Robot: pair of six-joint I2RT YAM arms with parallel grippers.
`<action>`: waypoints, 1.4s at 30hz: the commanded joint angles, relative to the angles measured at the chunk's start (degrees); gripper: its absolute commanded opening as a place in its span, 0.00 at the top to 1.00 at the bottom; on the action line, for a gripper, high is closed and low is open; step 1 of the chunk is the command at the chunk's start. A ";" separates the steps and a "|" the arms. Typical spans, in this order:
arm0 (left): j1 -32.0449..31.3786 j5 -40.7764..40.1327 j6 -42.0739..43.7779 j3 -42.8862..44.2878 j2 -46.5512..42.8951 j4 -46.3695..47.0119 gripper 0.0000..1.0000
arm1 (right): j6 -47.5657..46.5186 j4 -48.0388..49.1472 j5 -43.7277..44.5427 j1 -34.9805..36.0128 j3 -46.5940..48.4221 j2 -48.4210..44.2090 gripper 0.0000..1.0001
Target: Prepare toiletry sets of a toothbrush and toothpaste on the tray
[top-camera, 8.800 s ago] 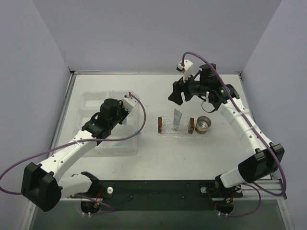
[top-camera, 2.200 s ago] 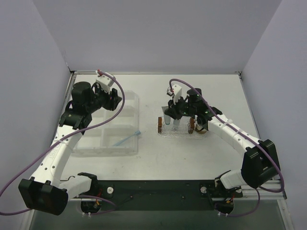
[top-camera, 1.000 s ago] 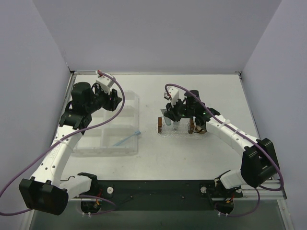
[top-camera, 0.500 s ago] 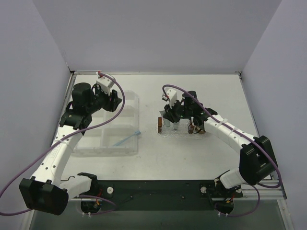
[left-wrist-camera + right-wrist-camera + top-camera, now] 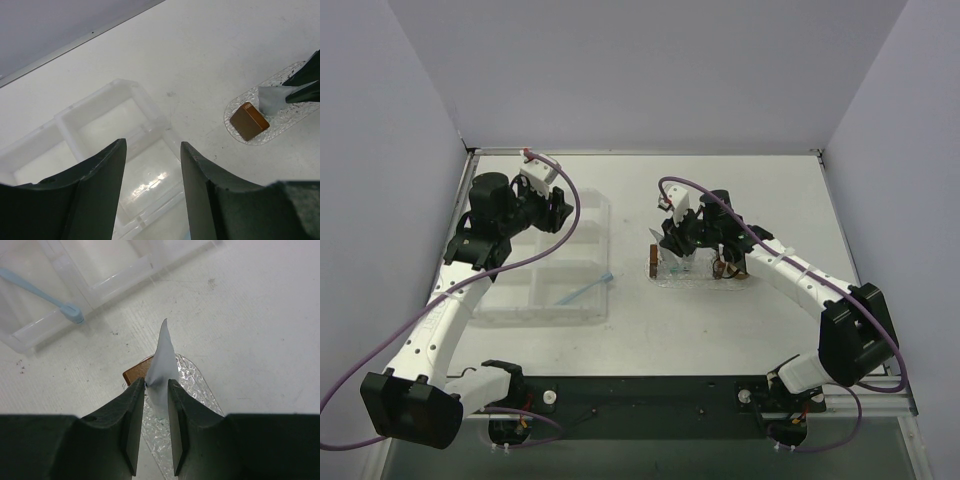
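A pale grey-white toothpaste tube (image 5: 161, 360) stands nearly upright, crimped end up, over the left end of the bumpy clear oval tray (image 5: 200, 390). My right gripper (image 5: 156, 382) is shut on it, both fingers against its sides. In the top view that gripper (image 5: 678, 240) hangs low over the tray (image 5: 700, 278). The light-blue toothbrush (image 5: 585, 291) lies across the front right edge of the clear compartment box (image 5: 535, 275), well to the left of the tray. My left gripper (image 5: 152, 145) is open and empty, held high above the box's far side.
Brown blocks (image 5: 653, 263) sit at both ends of the tray; the left one (image 5: 136, 374) is just left of the tube. The box's compartments (image 5: 115, 125) look empty from the left wrist. Grey walls close in the table on three sides.
My right gripper has shifted a little to the left over the tray with the tube between its fingers. The left gripper has risen and opened.
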 commanded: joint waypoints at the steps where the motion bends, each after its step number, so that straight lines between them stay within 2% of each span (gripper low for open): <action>1: 0.41 1.35 0.21 0.01 -1.43 2.58 0.43 | -0.47 2.49 -0.32 0.55 0.04 -0.71 0.78; 8: 0.32 1.26 0.29 -0.08 -1.43 2.40 0.43 | -0.82 2.14 0.03 0.55 0.39 -1.33 0.78; 27: 0.32 1.52 0.91 0.54 -1.69 2.05 0.43 | -0.91 -1.38 2.14 1.95 4.96 -2.73 0.71; 42: 0.41 1.44 1.70 0.10 -2.22 1.52 0.43 | -3.81 -5.07 7.76 4.06 9.97 1.83 0.70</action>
